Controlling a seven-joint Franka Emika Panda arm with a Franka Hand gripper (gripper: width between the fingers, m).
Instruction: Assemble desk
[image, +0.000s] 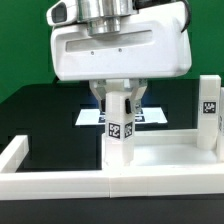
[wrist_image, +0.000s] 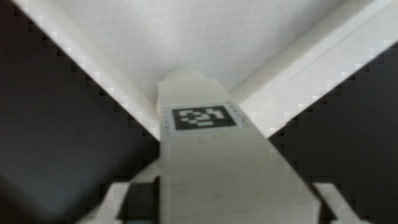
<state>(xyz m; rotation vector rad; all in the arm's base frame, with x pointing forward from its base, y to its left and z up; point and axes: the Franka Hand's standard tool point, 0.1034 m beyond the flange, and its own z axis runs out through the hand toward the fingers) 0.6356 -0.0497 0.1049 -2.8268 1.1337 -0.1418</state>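
Nearest in the exterior view runs the low white border wall (image: 60, 180), bending up along that view's left; it looks meant as a stop for parts to be pushed against. Just behind it a white leg (image: 121, 140) stands upright with a black-and-white tag on its face, its lower end on or just over the tabletop (image: 170, 157), whose flat panel reaches toward the exterior view's right. The gripper (image: 121, 100) comes straight down over the leg, its fingers pressed against the upper sides, pinching it; the vertical hold probably keeps the leg square to a corner hole, though the hole itself is hidden. In the wrist view the leg (wrist_image: 214, 150) points away between the fingers toward the tabletop corner (wrist_image: 196, 45). A second leg (image: 209, 110) stands upright at the exterior view's right edge. Farthest back, the marker board (image: 88, 117) lies flat on the black table (image: 40, 110).
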